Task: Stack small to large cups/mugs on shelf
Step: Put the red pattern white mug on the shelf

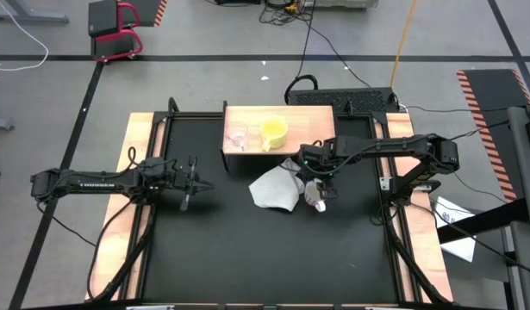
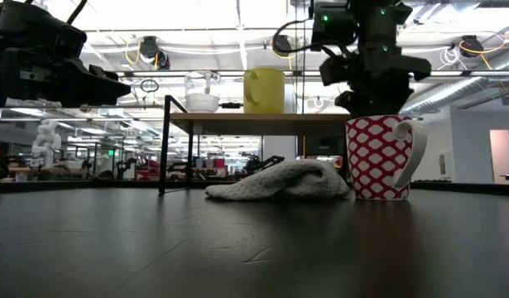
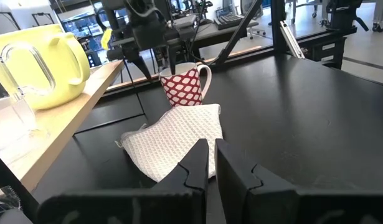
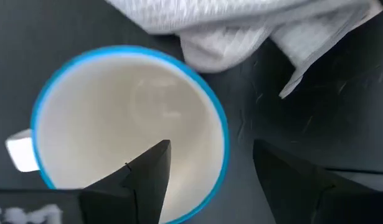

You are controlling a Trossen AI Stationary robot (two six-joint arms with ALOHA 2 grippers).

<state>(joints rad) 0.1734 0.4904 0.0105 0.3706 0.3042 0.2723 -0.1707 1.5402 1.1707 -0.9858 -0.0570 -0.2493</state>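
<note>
Right gripper point(image 4: 210, 171) hangs spread over the red-and-white mug point(image 2: 378, 157), one finger inside its blue rim, one outside. That mug stands on the black table point(image 1: 247, 250) beside the cloth point(image 1: 276, 189), near the shelf point(image 1: 321, 125). Left gripper point(image 1: 193, 182) waits, pressed together.
</note>
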